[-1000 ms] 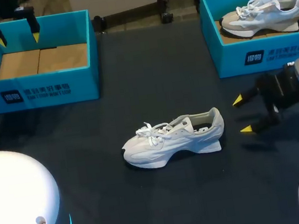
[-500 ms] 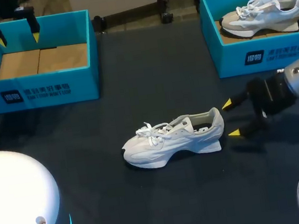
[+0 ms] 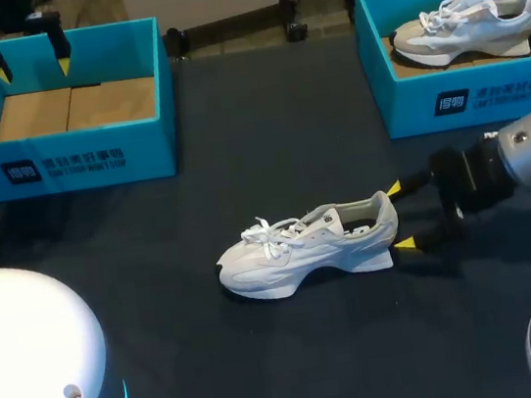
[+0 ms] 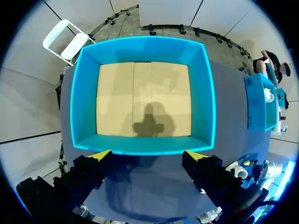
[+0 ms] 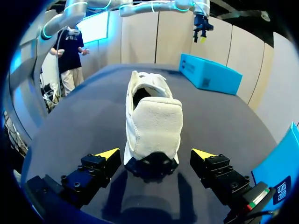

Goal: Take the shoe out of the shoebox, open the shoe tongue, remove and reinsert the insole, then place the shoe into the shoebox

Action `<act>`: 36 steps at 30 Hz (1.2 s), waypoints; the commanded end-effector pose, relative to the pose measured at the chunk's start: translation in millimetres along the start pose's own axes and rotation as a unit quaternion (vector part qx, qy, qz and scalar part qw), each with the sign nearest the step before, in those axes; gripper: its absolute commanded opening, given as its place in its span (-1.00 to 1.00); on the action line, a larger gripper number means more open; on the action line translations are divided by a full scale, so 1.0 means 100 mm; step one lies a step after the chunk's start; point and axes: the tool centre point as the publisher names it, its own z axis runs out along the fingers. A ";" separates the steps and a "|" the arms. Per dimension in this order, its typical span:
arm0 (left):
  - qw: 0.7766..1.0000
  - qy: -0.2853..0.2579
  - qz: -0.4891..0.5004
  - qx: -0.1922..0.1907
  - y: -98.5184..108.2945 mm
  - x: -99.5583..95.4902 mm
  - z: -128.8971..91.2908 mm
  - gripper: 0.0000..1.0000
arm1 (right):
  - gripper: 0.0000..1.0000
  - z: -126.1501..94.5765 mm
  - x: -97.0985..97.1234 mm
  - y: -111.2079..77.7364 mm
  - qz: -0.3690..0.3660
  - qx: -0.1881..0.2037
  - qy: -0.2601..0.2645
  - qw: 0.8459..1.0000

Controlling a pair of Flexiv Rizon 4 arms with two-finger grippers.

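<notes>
The white lace-up shoe (image 3: 302, 248) sits upright on its sole, its heel just ahead of the right gripper (image 3: 399, 216), whose fingers stand wide apart, holding nothing.

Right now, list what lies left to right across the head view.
Empty box → loose shoe → right gripper.

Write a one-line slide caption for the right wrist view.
Open gripper at the heel of the white shoe on the dark table.
</notes>
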 end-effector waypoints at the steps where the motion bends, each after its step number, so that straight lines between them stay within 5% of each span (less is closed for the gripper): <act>1: 1.000 0.000 0.000 0.000 0.00 0.00 0.00 1.00 | 1.00 0.08 -0.02 0.03 -0.003 -0.002 0.003 1.000; 36: 1.000 0.000 0.000 0.000 0.00 0.00 0.00 1.00 | 1.00 0.57 0.03 0.10 -0.005 -0.040 0.032 0.999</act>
